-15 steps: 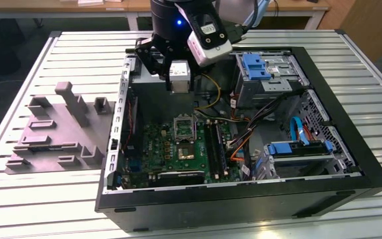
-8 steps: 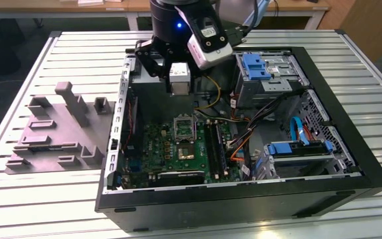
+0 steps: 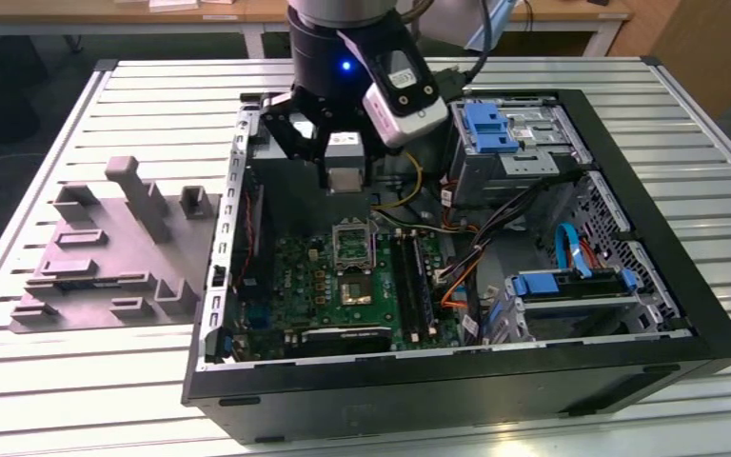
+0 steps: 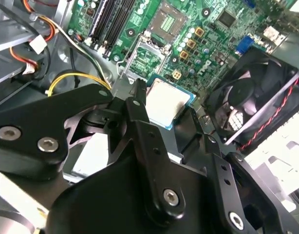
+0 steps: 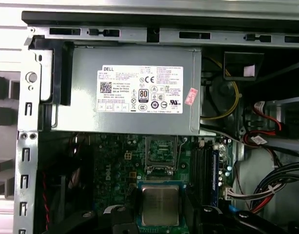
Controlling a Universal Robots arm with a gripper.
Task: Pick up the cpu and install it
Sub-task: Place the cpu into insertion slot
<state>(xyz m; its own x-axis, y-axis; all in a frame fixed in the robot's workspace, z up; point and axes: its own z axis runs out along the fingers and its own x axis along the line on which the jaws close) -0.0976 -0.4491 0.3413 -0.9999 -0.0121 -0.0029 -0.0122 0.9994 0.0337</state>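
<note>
- The cpu [image 4: 168, 100], a thin square chip with a silvery top and pale rim, hangs level above the green motherboard [image 4: 208, 34] inside an open computer case [image 3: 467, 386]
- The pincer [image 4: 166, 109] is clamped on the cpu, one black finger [image 4: 137, 105] against each of two opposite edges; the first wrist view shows the chip [image 5: 160, 204] squarely between them
- The processor socket [image 5: 161, 151], its metal frame swung open towards the grey power-supply box [image 5: 125, 97], lies bare
- Long black memory sticks [image 5: 203, 165] run close along one side of the socket; a black case fan [image 4: 252, 97] with twisted red-and-black leads sits near the other side
- A yellow cable [image 4: 76, 78] loops beside the pincer's linkage, with orange and black wiring bundled further off
- In the exterior view, blue drive brackets [image 3: 486, 129] take up small parts of the case's right half
- The case rests on a slatted metal table [image 3: 87, 381], with a grey moulded fixture [image 3: 111, 248] to the exterior view's left
</note>
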